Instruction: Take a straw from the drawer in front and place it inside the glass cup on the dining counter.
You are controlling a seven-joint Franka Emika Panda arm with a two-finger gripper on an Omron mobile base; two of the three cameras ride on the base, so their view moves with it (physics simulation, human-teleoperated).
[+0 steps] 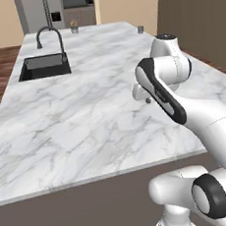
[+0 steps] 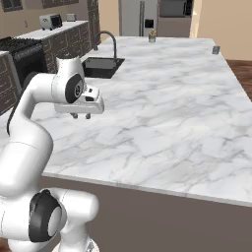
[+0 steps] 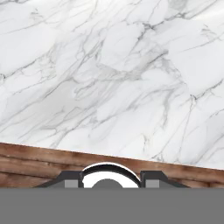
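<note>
In the left base view, the gripper (image 1: 147, 100) is held above the dining counter (image 1: 76, 123), near its front edge. The glass cup (image 1: 140, 29) is seen far back on the counter.

In the right base view, the two fingers (image 2: 75, 116) are seen a little apart, with nothing between them. The cup (image 2: 215, 49) stands far away.

In the hand view, white marble (image 3: 113, 74) is seen below the hand.
</note>
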